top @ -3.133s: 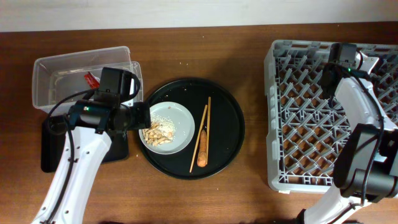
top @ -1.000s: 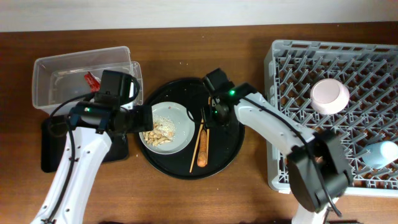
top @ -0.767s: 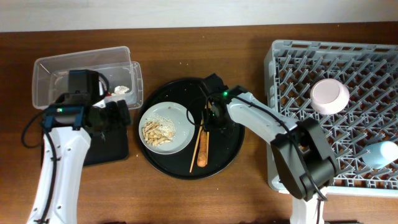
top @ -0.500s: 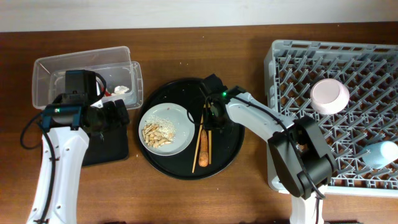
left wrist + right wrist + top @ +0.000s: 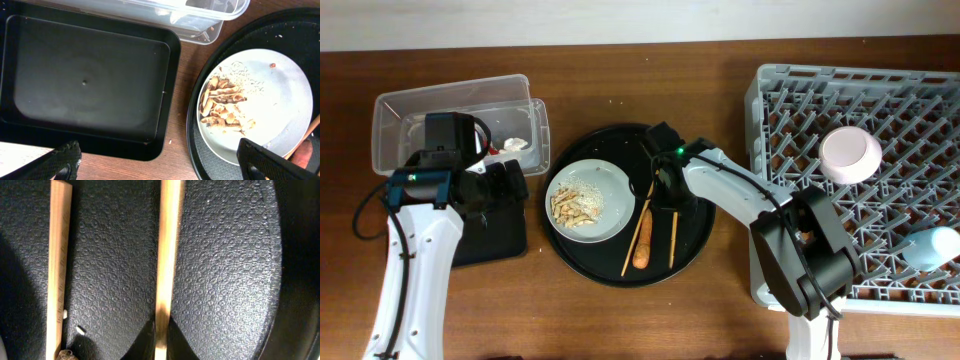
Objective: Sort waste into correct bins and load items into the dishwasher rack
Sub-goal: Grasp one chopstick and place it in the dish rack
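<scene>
My right gripper (image 5: 161, 342) clamps one chopstick (image 5: 167, 255); second chopstick (image 5: 57, 265) lies beside it. My left gripper (image 5: 167, 162) gapes wide, black bin (image 5: 85, 75) and plate (image 5: 282, 100) below.

A large round black tray (image 5: 605, 265) sits near the middle of the table (image 5: 620, 70), with a low raised rim running all the way round it. In the right wrist view the tray (image 5: 220, 255) has a pebbled, matte black floor, which gives way to a smoother, darker band at the right edge. In the left wrist view its curved rim (image 5: 280, 30) sweeps across the right side. The table is dark reddish-brown wood with the grain running left to right, and a narrow strip of it (image 5: 182, 75) shows just beside the tray. A pale wall (image 5: 620, 20) runs along the table's far edge.
</scene>
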You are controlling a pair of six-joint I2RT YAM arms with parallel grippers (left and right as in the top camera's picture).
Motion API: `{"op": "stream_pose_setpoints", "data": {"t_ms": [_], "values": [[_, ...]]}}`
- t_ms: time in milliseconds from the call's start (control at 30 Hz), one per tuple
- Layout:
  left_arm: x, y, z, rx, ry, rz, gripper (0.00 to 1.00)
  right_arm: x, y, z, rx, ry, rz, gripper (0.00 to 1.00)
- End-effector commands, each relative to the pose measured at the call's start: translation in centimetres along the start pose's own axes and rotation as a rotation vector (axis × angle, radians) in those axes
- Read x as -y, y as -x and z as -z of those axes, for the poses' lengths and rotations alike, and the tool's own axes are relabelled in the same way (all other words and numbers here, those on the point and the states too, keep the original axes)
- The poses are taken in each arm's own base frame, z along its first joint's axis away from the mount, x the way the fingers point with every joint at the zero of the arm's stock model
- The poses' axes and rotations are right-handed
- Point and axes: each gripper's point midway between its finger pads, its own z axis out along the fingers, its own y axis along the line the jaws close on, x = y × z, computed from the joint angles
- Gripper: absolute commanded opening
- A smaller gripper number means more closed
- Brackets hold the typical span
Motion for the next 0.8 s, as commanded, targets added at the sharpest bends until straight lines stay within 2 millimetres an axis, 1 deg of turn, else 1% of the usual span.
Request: {"op": "stream_pose_setpoints", "data": {"t_ms": [0,67,133,233,300,333,400,467,533,567,600,633,667,733,767], "values": [[-0.1,-0.3,0.2,0.002,-0.010,0.015,0.99,0.2,-0.8,-1.3,-0.033,-0.024,-0.007,0.04],[-0.1,-0.2,0.2,0.003,-0.010,0.015,0.99,0.2,-0.7,-1.2,-0.031,-0.022,-0.008,0.04],[-0.1,-0.2,0.2,0.003,-0.010,0.015,0.99,0.1,-0.3,-0.3,-0.012,-0.010,-0.011,0.04],[-0.1,-0.2,0.2,0.003,-0.010,0.015,0.99,0.1,0.9,2.3,0.045,0.026,-0.004,0.04],[-0.1,-0.2,0.2,0.003,-0.010,0.015,0.99,0.5,2.1,5.6,0.110,0.057,0.061,0.04],[-0.1,-0.2,0.2,0.003,-0.010,0.015,0.99,1.3,2.5,7.5,0.143,0.051,0.070,0.04],[-0.1,-0.2,0.2,0.003,-0.010,0.015,0.99,3.2,3.0,10.6,0.193,0.039,0.073,0.04],[-0.1,-0.3,0.2,0.003,-0.010,0.015,0.99,5.7,3.3,13.8,0.237,0.037,0.116,0.04],[-0.1,-0.3,0.2,0.002,-0.010,0.015,0.99,8.6,3.1,15.6,0.247,0.018,0.113,0.04],[-0.1,-0.3,0.2,0.002,-0.010,0.015,0.99,9.8,3.0,16.1,0.242,0.007,0.105,0.04],[-0.1,-0.3,0.2,0.003,-0.010,0.015,0.99,11.6,2.7,16.4,0.225,-0.013,0.096,0.04],[-0.1,-0.2,0.2,0.003,-0.010,0.015,0.99,13.3,2.5,16.3,0.197,-0.033,0.093,0.04],[-0.1,-0.3,0.2,0.003,-0.010,0.015,0.99,14.7,2.2,16.0,0.169,-0.050,0.080,0.04],[-0.1,-0.3,0.2,0.003,-0.010,0.015,0.99,16.9,1.8,15.1,0.121,-0.072,0.048,0.04],[-0.1,-0.3,0.2,0.002,-0.010,0.015,0.99,17.6,1.6,14.4,0.103,-0.079,0.035,0.04]]}}
